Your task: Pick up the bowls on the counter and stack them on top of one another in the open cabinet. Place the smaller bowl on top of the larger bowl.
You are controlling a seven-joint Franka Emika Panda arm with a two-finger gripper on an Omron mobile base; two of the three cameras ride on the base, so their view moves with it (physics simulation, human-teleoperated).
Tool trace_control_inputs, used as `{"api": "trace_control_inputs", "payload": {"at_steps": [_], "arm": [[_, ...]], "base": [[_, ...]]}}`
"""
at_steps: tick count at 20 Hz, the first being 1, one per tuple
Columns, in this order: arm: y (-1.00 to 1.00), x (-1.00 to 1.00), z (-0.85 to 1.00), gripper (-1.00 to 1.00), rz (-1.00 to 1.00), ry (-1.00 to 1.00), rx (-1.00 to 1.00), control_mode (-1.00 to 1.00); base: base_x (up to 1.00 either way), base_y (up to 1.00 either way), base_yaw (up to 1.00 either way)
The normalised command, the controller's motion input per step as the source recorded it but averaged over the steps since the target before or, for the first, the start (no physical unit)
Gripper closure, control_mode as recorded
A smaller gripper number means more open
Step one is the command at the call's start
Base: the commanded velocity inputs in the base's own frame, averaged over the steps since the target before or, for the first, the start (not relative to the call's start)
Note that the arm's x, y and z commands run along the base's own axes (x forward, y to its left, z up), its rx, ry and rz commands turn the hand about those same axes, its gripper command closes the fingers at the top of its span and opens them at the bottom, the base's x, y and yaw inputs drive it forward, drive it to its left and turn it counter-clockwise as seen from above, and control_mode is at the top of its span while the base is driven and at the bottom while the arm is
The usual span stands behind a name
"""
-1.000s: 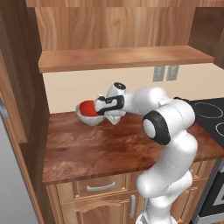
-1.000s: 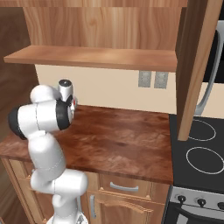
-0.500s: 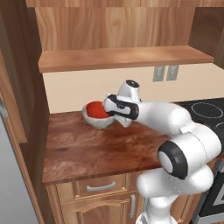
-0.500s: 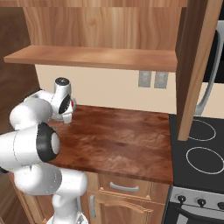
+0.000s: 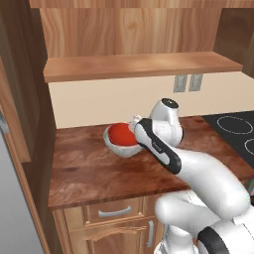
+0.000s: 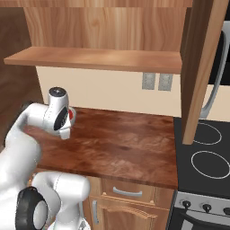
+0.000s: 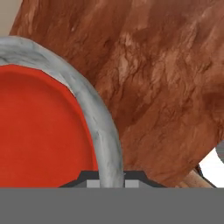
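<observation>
My pincer [image 7: 106, 177] is clamped on the rim of the grey bowl [image 7: 94, 109], one finger inside and one outside, at the 6 o'clock edge of my hand view. The red bowl [image 5: 122, 134] sits nested inside the grey one, and the pair is over the back left part of the bench [image 5: 94, 168], roughly 10 o'clock from my wrist. The open cabinet [image 5: 134, 67] hangs above, at 12 o'clock, its shelf board bare.

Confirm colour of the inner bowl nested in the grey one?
Glossy plain red, sitting inside the mottled grey-white bowl; clearest in the hand view.
</observation>
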Motion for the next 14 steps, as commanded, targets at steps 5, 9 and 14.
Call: {"api": "trace_control_inputs", "payload": {"at_steps": [5,9,14], "arm": [[-0.25,-0.69,0.93,1.0,0.0,-0.06,0.04,-1.0],[-0.23,-0.57,1.0,1.0,0.0,-0.05,0.06,-1.0],[-0.2,-0.52,1.0,1.0,0.0,-0.03,0.05,-1.0]], "base": [[0.0,0.0,0.0],[0.0,0.0,0.0],[0.0,0.0,0.0]]}}
